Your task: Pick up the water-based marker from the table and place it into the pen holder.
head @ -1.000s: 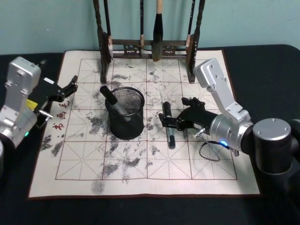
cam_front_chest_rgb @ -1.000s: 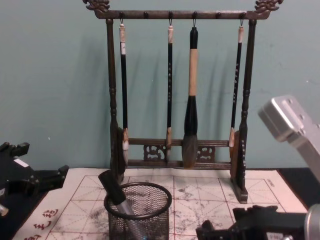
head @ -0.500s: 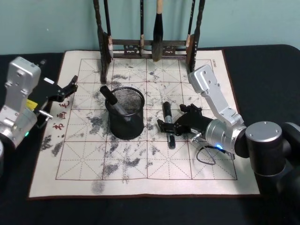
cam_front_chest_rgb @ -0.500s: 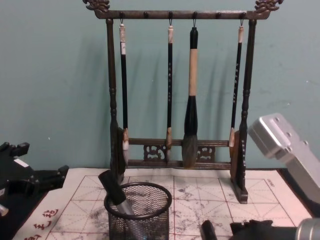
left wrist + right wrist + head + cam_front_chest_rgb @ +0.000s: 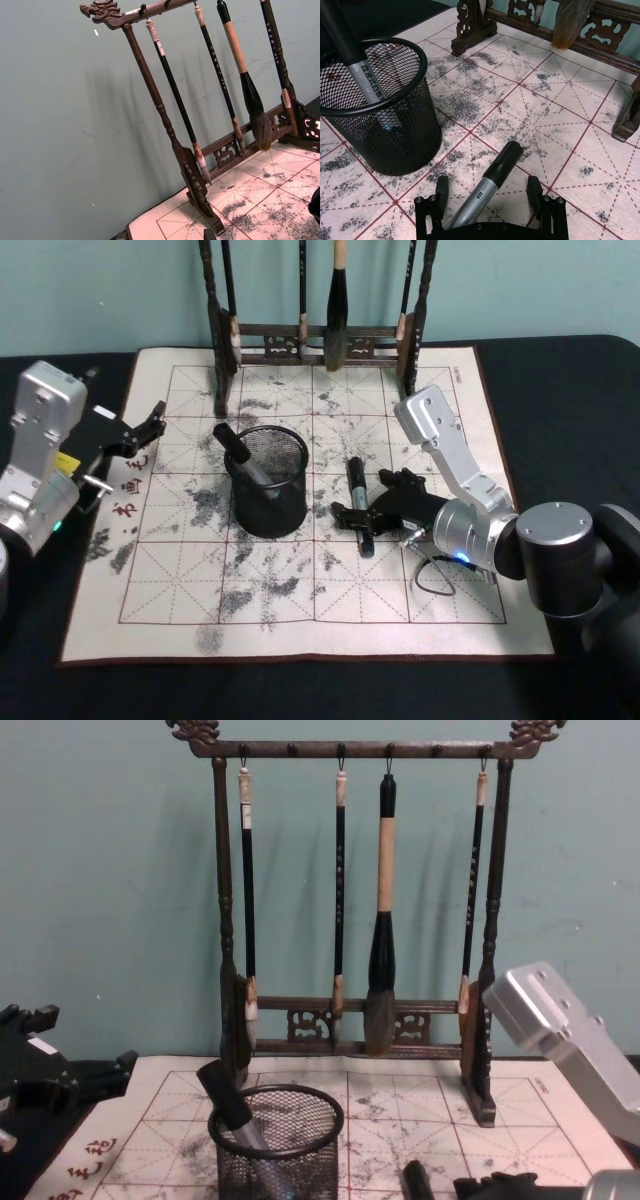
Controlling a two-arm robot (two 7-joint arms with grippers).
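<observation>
My left gripper (image 5: 148, 426) is parked at the mat's (image 5: 300, 620) left edge; I can't tell its grip. Right of the pen holder (image 5: 268, 498), the marker (image 5: 496, 170) lies mid-mat between my right gripper's (image 5: 488, 194) wide fingers, seemingly untouched. I'd centre, then close on its grey barrel.

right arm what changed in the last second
The right tool shifted slightly left and lower; its open fingers now straddle the water-based marker, which still lies on the mat, not gripped. The left tool stays parked at the left, and the pen holder is unchanged.
</observation>
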